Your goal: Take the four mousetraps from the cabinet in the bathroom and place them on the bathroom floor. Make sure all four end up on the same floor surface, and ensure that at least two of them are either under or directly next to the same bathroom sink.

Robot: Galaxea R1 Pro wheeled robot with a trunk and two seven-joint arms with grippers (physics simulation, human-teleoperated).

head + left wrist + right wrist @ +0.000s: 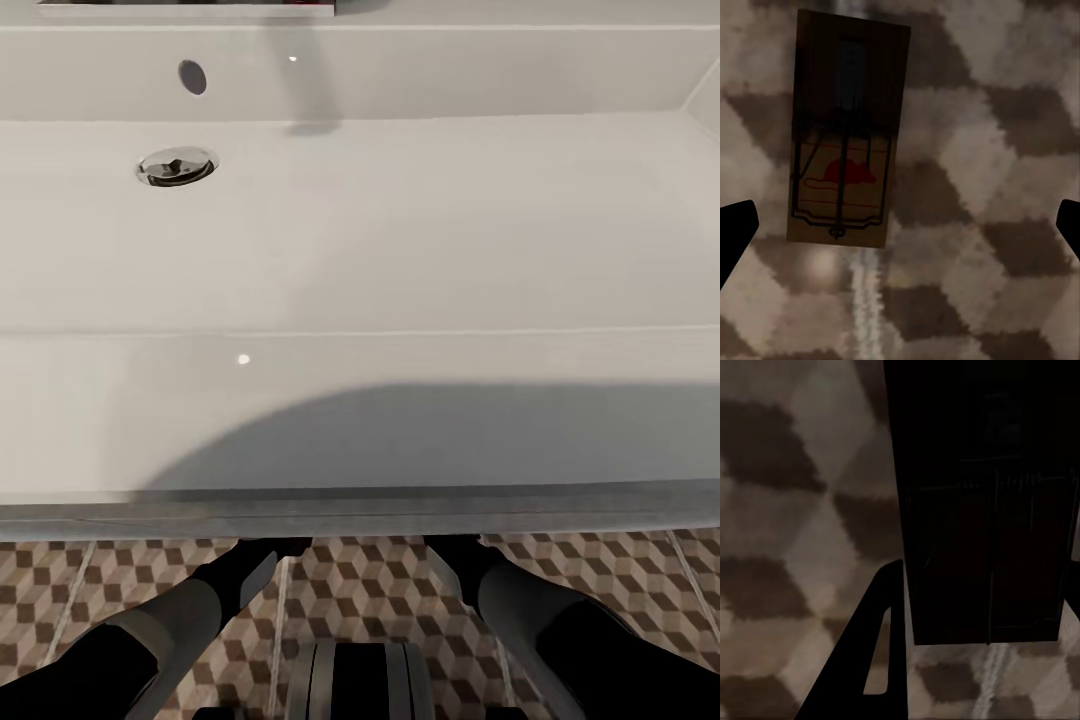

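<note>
A tan mousetrap (844, 142) with a red mouse print lies flat on the cube-patterned bathroom floor (975, 172), across a grout line. My left gripper (900, 225) hangs open above it, its fingertips far apart and touching nothing. A second mousetrap (986, 510), dark in shadow, sits between the fingers (881, 652) of my right gripper (984, 574), which is shut on its two long edges just above the floor (787, 510). Seen from the head camera, both arms reach under the front rim of the white sink (360, 420).
The sink basin has a chrome drain (176, 166) and an overflow hole (192, 77). Its front edge overhangs the patterned tiles (370, 580), with my forearms (200, 600) and base below it.
</note>
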